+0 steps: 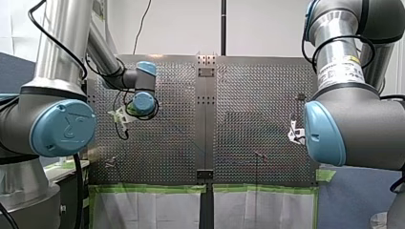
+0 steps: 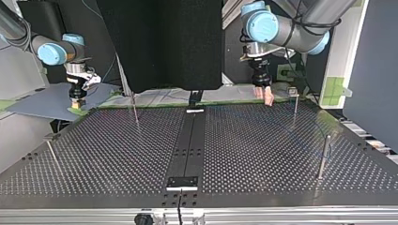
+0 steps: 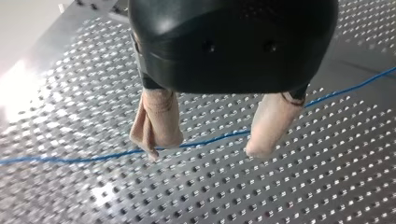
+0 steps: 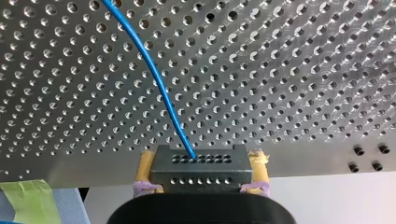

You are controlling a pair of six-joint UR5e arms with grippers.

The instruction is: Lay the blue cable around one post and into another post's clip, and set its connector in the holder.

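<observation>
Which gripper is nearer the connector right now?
Right. My right gripper clamps the connector between its pads. My left gripper hangs open over the blue cable, off across the table's width from the connector.

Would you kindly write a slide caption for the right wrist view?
My right gripper shut on the connector, the blue cable running from it across the perforated table.
</observation>
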